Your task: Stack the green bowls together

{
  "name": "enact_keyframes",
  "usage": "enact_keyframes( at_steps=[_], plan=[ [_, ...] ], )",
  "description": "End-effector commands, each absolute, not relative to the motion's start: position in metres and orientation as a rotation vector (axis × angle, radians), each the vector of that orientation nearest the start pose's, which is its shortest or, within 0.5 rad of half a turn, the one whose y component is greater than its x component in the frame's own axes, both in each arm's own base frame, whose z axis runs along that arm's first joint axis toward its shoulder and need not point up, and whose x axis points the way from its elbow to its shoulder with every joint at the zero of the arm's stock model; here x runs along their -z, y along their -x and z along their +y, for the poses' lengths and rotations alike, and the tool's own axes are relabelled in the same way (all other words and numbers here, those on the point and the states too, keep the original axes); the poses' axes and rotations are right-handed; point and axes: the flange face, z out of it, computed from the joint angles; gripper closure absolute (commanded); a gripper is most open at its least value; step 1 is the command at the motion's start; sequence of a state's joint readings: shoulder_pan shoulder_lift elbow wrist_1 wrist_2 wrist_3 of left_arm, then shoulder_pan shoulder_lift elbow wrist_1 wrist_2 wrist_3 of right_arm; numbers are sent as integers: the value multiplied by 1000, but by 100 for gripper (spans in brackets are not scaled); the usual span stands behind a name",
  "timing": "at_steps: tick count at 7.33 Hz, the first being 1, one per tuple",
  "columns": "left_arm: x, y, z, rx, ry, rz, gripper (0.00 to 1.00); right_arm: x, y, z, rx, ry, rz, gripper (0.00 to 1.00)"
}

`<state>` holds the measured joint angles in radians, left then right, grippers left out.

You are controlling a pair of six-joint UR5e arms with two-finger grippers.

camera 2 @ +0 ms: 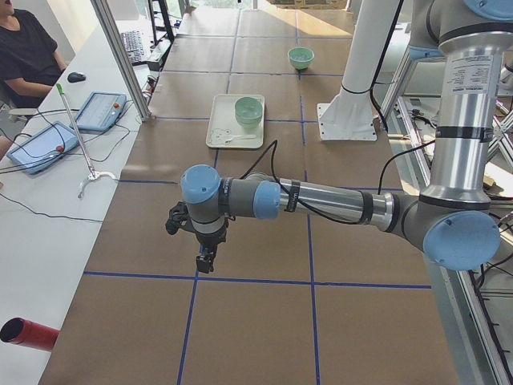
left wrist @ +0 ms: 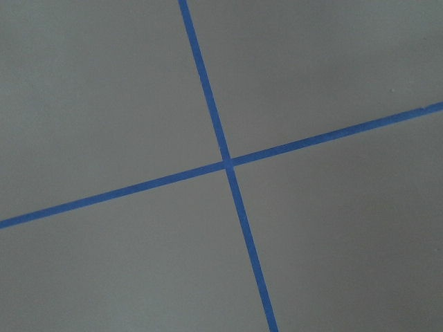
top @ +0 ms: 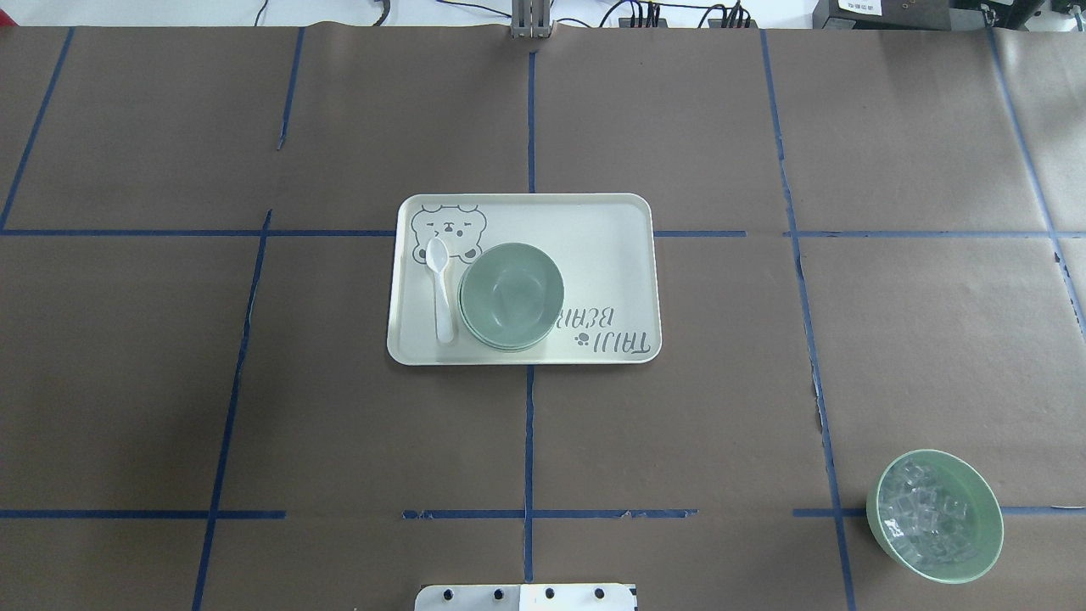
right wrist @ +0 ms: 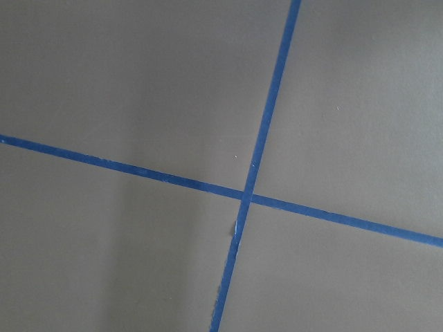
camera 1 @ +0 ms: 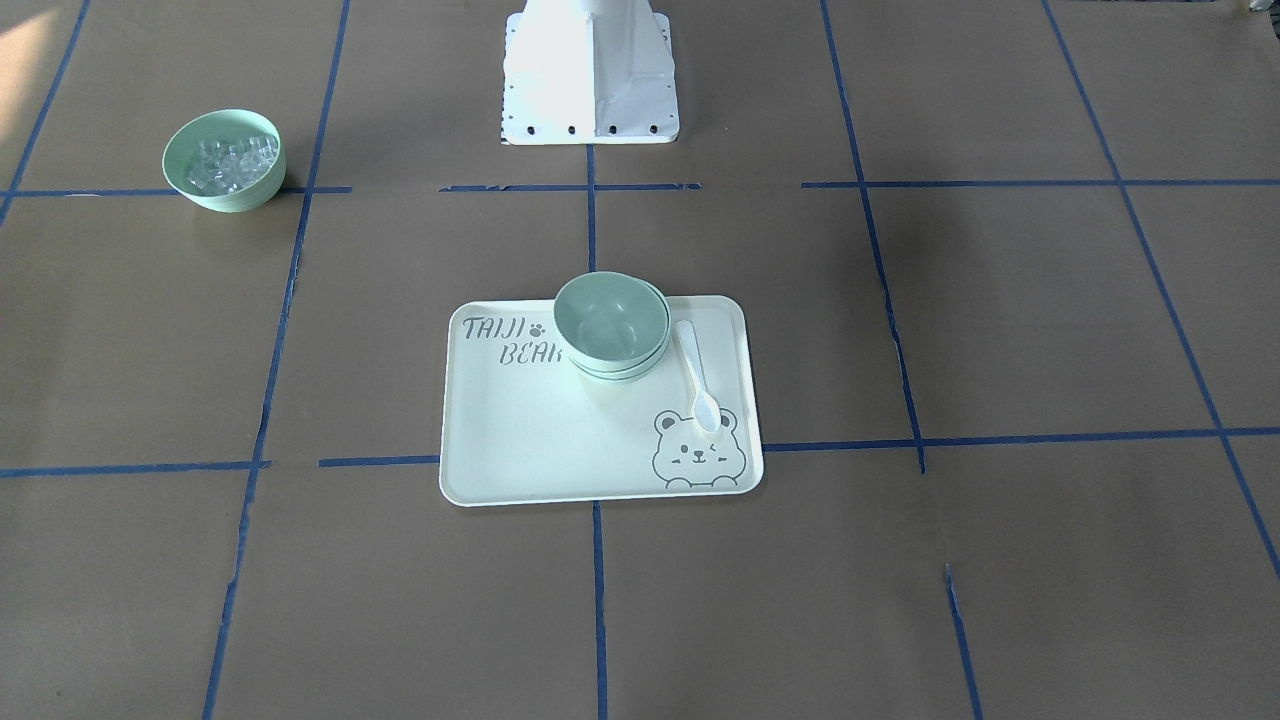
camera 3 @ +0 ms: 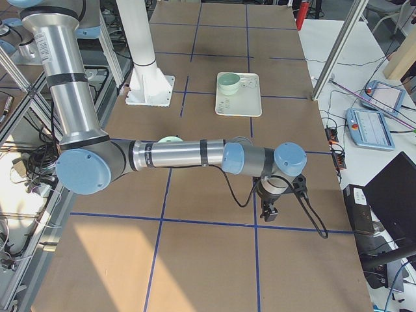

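Note:
The green bowls (camera 1: 611, 325) sit nested in one stack on the bear-print tray (camera 1: 520, 440), near its middle. The stack also shows in the overhead view (top: 511, 295) and small in the side views (camera 2: 248, 111) (camera 3: 229, 82). My left gripper (camera 2: 206, 261) hangs over bare table far from the tray, toward the table's left end. My right gripper (camera 3: 268, 211) hangs over bare table toward the right end. Both show only in the side views, so I cannot tell whether they are open or shut. Both wrist views show only brown paper with blue tape crosses.
A white spoon (camera 1: 697, 375) lies on the tray beside the stack, its bowl on the bear print. A green bowl of clear cubes (top: 935, 516) stands off the tray, near the robot's right. The white robot base (camera 1: 590, 75) is behind the tray.

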<state>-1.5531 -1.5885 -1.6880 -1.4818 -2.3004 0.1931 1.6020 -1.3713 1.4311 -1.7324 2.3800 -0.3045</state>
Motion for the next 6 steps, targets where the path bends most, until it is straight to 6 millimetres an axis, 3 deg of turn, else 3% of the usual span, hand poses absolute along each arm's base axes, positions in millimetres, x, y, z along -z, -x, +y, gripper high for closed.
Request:
enact_keyframes(
  at_steps=[1, 4, 6],
  plan=[
    [-608, 57, -497, -146, -73, 733, 0, -680, -101, -521, 169, -60, -818, 0],
    [-608, 57, -497, -143, -73, 733, 0, -689, -109, -504, 45, -43, -819, 0],
    [-602, 57, -499, -88, -62, 734, 0, -706, -106, -476, 41, -87, -813, 0]
  ],
)
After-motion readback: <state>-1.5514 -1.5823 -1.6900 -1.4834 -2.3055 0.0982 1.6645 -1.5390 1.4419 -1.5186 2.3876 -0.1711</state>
